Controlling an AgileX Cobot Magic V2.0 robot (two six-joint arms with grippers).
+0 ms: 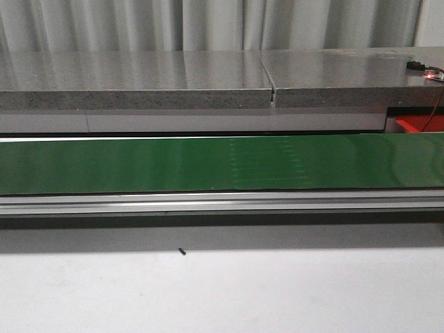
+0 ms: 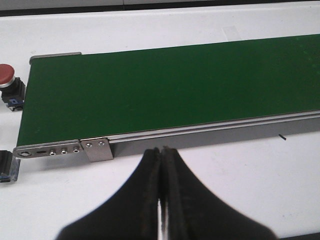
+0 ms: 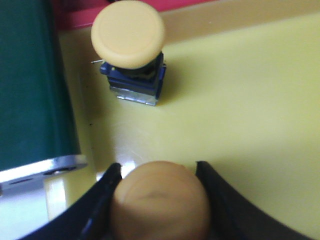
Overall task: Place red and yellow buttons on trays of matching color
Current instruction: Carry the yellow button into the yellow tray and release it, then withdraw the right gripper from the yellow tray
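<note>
While the right pincer [image 3: 159, 200] squeezes one yellow button [image 3: 160, 200] by its round cap, a second yellow button [image 3: 131, 47] stands on the yellow tray [image 3: 250, 100], out ahead of the fingertips and apart from them. So there are two yellow buttons. The held one fills the gap between the two black fingers [image 3: 102, 195], with its cap touching both, and it hangs over the tray. Only its cap shows; its body is hidden under the cap and cut off by the edge of the picture. The free button stands upright, cap up, on its blue and silver base. A strip of red tray [image 3: 80, 17] shows just past it, mostly cut off.

There is one red button [image 2: 10, 82]. It sits on the white table [image 2: 240, 190], off the end of the green belt [image 2: 170, 90], far ahead of the left pincer [image 2: 161, 192] and off to one side. It is partly cut off, its red cap facing up. Another dark thing [image 2: 7, 167] at the picture's edge is too cut off to name.

The left pincer is pressed together with nothing in it, over the table beside the belt's metal rail [image 2: 200, 135].

From the front, one long green belt runs side to side, and a small red corner [image 1: 420, 125] peeks out past its far right end. No pincer shows there.
</note>
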